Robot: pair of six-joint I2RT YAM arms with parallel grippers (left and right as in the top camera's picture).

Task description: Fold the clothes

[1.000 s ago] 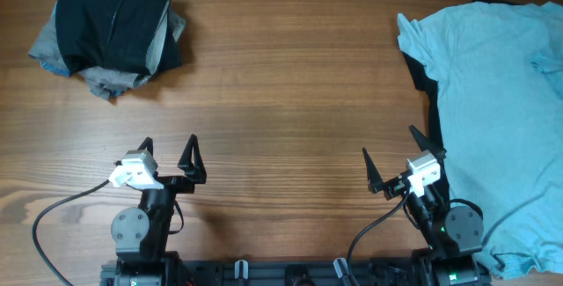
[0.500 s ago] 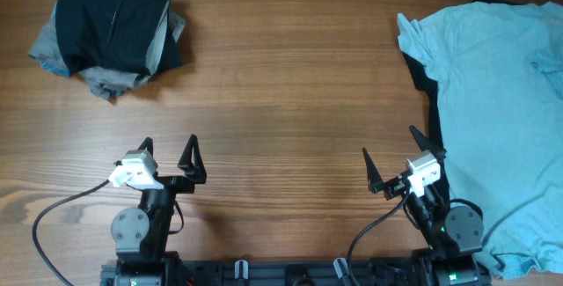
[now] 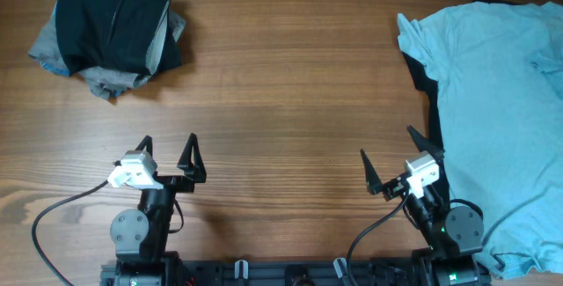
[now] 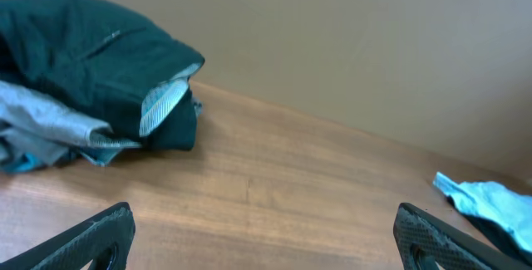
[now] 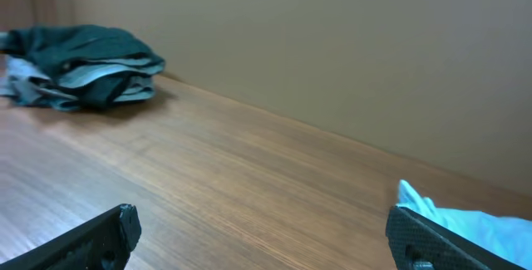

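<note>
While rumpled, T-shirt (image 3: 501, 101) on table (image 3: 290, 101).

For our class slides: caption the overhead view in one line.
Left claw and right claw open, empty; pale blue T-shirt at right, black-and-grey garment pile far left.

No readable text, labels, brands or numbers anywhere.

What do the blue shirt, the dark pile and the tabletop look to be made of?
Pale blue T-shirt: soft matte fabric, probably cotton jersey; it lies limp in wrinkles and folds.
Black and grey pile: also soft matte cloth, crumpled and layered; fibre unclear.
Table: wood or wood-look laminate; brown grain lines, low sheen.
</note>
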